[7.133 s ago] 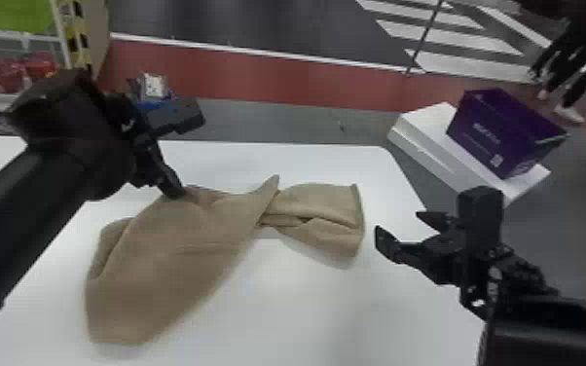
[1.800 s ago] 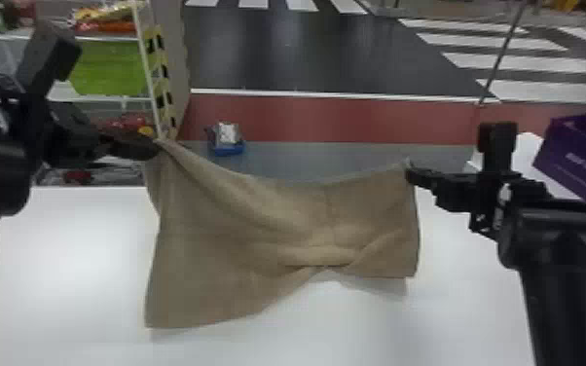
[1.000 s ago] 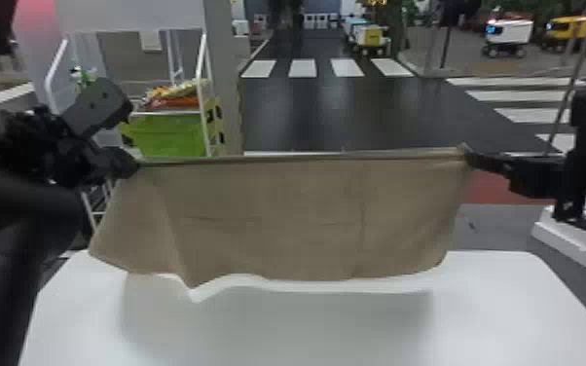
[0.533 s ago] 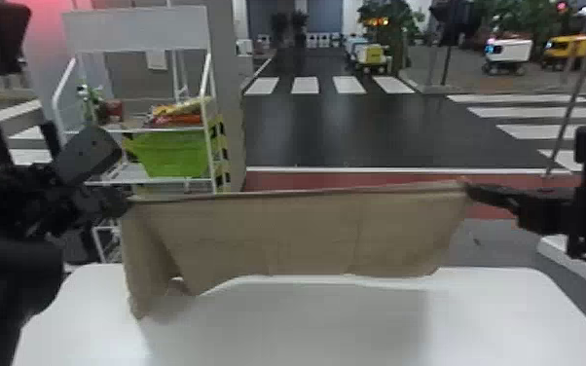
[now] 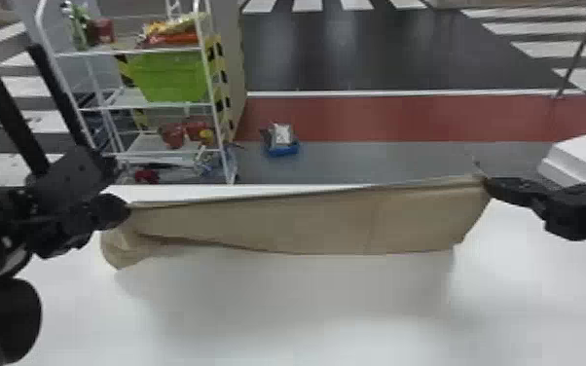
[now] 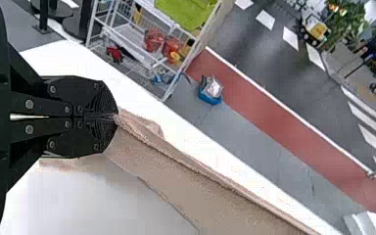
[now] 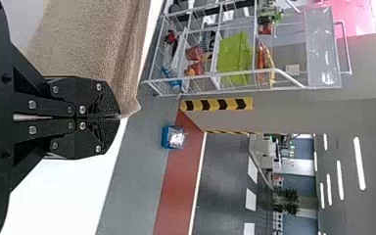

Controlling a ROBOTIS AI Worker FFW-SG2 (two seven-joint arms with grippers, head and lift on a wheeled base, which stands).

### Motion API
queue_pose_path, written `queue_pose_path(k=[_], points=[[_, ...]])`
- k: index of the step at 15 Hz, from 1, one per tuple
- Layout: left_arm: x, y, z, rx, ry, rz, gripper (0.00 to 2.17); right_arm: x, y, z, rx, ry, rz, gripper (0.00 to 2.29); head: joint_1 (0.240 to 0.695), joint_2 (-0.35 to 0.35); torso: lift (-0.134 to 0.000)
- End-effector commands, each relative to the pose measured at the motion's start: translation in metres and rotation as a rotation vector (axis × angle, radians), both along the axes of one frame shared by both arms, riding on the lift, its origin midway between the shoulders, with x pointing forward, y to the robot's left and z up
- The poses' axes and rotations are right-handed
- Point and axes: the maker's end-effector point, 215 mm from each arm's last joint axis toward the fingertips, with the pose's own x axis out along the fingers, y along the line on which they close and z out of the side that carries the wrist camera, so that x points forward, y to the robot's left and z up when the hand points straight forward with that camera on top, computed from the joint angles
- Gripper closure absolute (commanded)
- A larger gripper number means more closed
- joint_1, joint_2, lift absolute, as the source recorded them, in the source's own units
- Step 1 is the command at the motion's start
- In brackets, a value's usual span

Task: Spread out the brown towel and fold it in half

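Towel (image 5: 306, 226) hangs over the table (image 5: 306, 311), its top edge pinched tight in my left gripper (image 6: 116, 117) and right gripper (image 7: 119, 116), and its curled end (image 5: 124, 248) could land bunched if I lower it without enough outward pull.

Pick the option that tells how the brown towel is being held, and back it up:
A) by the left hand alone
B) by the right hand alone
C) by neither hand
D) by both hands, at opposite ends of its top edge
D: the left hand and the right hand each pinch an end of the brown towel's top edge, which stretches between them.
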Motion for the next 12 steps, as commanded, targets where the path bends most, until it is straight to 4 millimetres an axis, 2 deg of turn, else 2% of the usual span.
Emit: queue_pose_path(k=[1,3,5,6,7,9,11,12], points=[[-0.027,-0.006,-0.029,0.023,0.047,-0.029,1.72,-0.023,-0.003,-0.019,-0.043,0.014,0.02,1.24,0.628,0.064,-0.134],[-0.042,-0.017,-0.047,0.021,0.078,-0.057,1.72,-0.021,-0.015,-0.014,-0.063,0.006,0.005,1.24,0.666,0.06,-0.134],[-0.057,-0.03,-0.055,0.017,0.098,-0.084,1.72,-0.016,-0.046,0.002,-0.071,-0.015,-0.048,1.24,0.695,0.041,-0.134],[-0.066,-0.035,-0.062,0.018,0.111,-0.095,1.72,-0.018,-0.063,0.006,-0.073,-0.02,-0.075,1.24,0.695,0.029,-0.134],[-0.072,-0.037,-0.067,0.015,0.124,-0.098,1.72,-0.023,-0.078,0.004,-0.076,-0.013,-0.096,1.24,0.695,0.009,-0.134],[-0.085,-0.036,-0.079,0.01,0.146,-0.089,1.72,-0.044,-0.086,-0.011,-0.083,0.012,-0.084,1.24,0.695,-0.039,-0.134],[-0.095,-0.034,-0.087,-0.015,0.158,-0.075,1.72,-0.067,-0.089,-0.027,-0.104,0.02,-0.062,1.24,0.695,-0.054,-0.134],[-0.103,-0.033,-0.095,-0.027,0.168,-0.069,1.72,-0.077,-0.084,-0.035,-0.122,0.02,-0.04,1.24,0.695,-0.057,-0.134]])
